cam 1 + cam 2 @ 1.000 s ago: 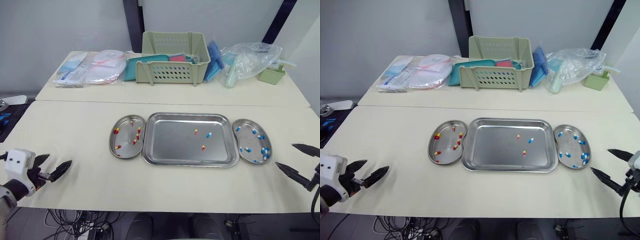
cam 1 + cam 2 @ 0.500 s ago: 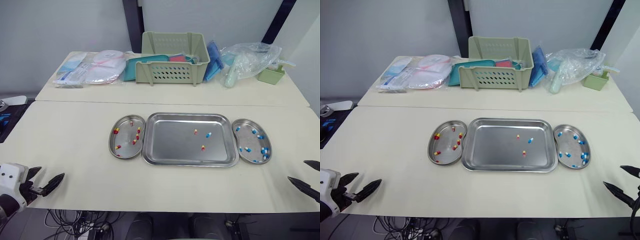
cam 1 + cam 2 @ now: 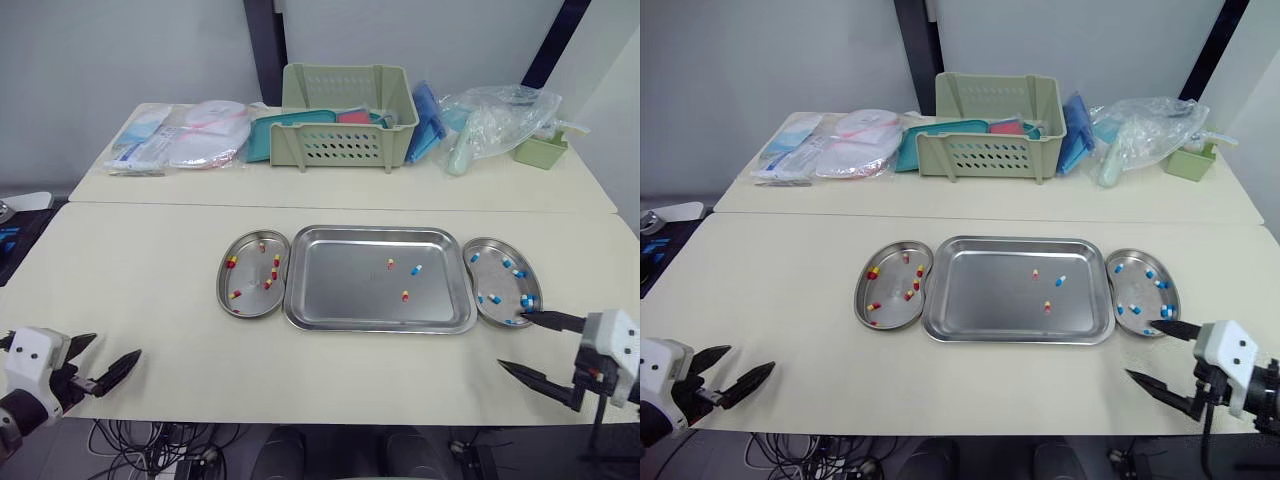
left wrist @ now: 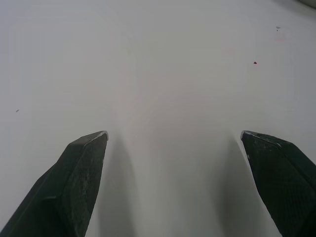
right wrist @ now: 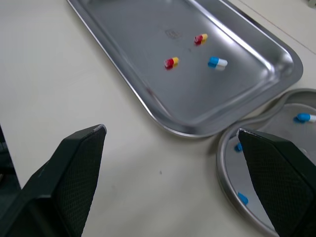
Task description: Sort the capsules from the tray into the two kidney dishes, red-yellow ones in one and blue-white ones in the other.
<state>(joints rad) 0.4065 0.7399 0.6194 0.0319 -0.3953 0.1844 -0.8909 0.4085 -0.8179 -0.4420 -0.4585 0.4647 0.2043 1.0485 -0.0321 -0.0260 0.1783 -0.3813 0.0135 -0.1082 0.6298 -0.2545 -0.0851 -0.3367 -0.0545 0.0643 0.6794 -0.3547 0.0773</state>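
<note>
From the head camera, the tray (image 3: 340, 290) lay in the middle of the near table with a kidney dish touching each short end. Three capsules lay loose in the tray's far right part: two red-yellow capsules (image 3: 391, 263) and one blue-white capsule (image 3: 417, 269). The left kidney dish (image 3: 250, 278) held only red-yellow ones, several of them, and the right kidney dish (image 3: 495, 280) held only blue-white ones. The left gripper (image 3: 117, 346) hung at the table's near left edge, well apart from the tray, fingers spread. The right gripper (image 3: 511, 338) sat near the right dish, fingers wide apart, one tip over the dish's near rim. A green basket (image 3: 345, 145) stood on the far table among packets and bags. In the left wrist view, the two black fingers (image 4: 79, 168) stood wide apart over bare tabletop. In the right wrist view, the fingers (image 5: 74, 168) were likewise spread; the tray's corner and the edge of the right dish lay between and beyond them, and the three loose capsules lay farther off in the tray, touched by neither finger.
</note>
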